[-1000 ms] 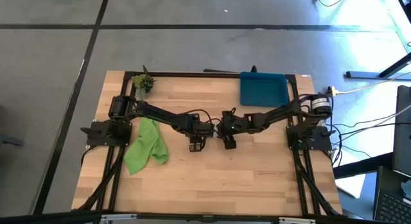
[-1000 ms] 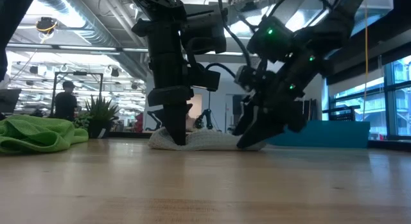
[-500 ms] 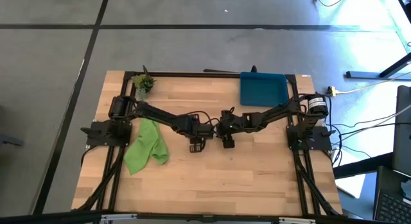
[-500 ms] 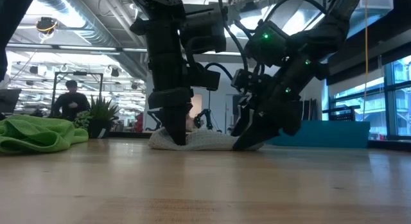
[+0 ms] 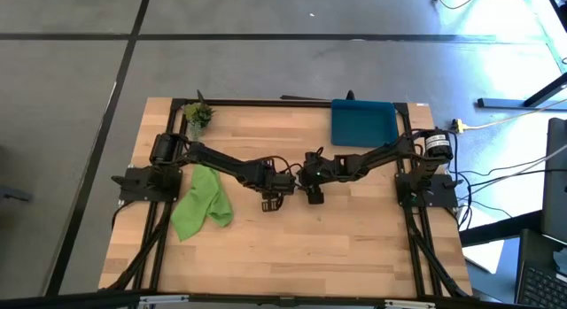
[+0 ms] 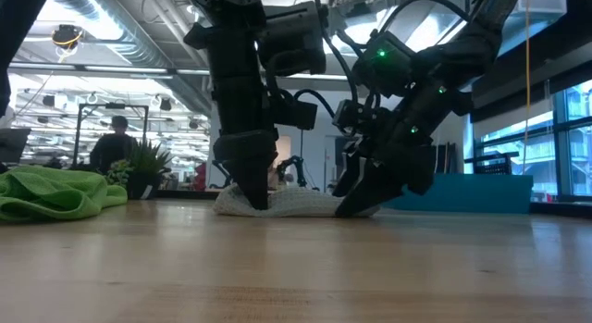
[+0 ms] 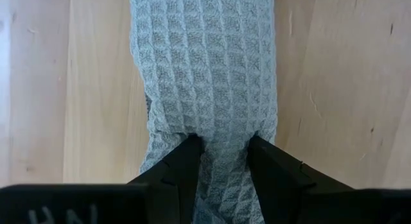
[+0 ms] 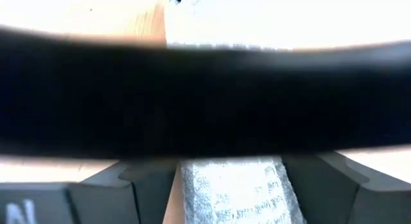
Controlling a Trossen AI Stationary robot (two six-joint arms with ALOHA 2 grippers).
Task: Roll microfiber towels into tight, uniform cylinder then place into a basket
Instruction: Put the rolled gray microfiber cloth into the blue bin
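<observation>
Step in hand, as judged: the grey towel is already rolled and both claws are taking hold of it, one at each end, for the lift to the basket.

Left claw: fingers down on the left end of the roll, pinching it; the waffle cloth puckers in between the two fingers. Right claw: set over the right end, the roll lying between its fingers. A dark bar blocks most of the right wrist view, so I cannot tell how firmly this end is gripped.

Position: the roll lies on the tabletop near its middle, running left to right, under the two wrists. Low view shows it flat on the wood, not yet lifted.

Look of the towel: pale grey, waffle weave, a fairly even, narrow cylinder, slightly looser at the pinched left end. No tag visible.

Next move calls for: both claws rising together and level so the roll does not sag or unwind, then travel to the far right, where the dark-blue basket stands well apart.

Green towel lies crumpled at the left, unrolled. Potted plant at far left corner.
</observation>
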